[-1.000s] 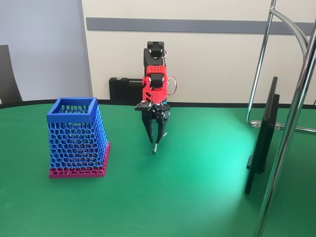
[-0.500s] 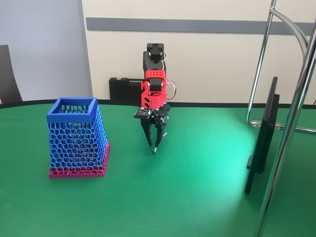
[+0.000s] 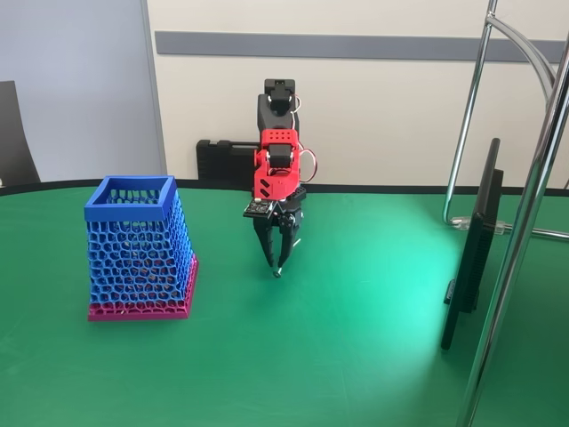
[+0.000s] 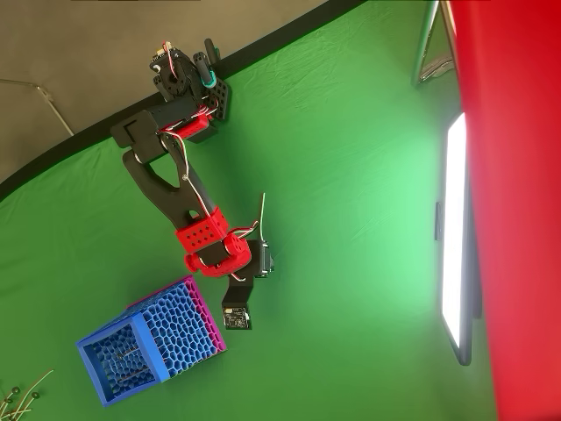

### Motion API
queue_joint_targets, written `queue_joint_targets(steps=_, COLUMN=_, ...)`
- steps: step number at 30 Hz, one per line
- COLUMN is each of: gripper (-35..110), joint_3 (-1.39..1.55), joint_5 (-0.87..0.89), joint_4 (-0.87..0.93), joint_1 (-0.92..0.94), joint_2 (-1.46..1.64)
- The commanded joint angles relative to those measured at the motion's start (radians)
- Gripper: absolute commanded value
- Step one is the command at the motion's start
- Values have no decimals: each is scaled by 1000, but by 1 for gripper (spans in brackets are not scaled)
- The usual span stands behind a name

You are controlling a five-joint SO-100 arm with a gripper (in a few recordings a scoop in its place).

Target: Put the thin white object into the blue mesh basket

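I am lowering my nearly closed jaws onto the thin white object (image 3: 286, 252), mid-table; I should grip it, then lift above the blue mesh basket's (image 3: 130, 212) rim near the left edge before releasing.
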Motion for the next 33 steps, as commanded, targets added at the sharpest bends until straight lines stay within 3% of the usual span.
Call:
queue_joint_targets(steps=1, gripper=11, joint_3=-35, joint_5=-8, joint_4=-14, joint_1=6, joint_2=0)
queue_joint_targets(steps=24, gripper=11, joint_3=-95, joint_5=-17, joint_4=-26, joint_1=20, joint_2=-75)
queue_joint_targets(steps=33, gripper=1, joint_3=-100, joint_5=-26, joint_4=-23, joint_1=25, joint_2=-80)
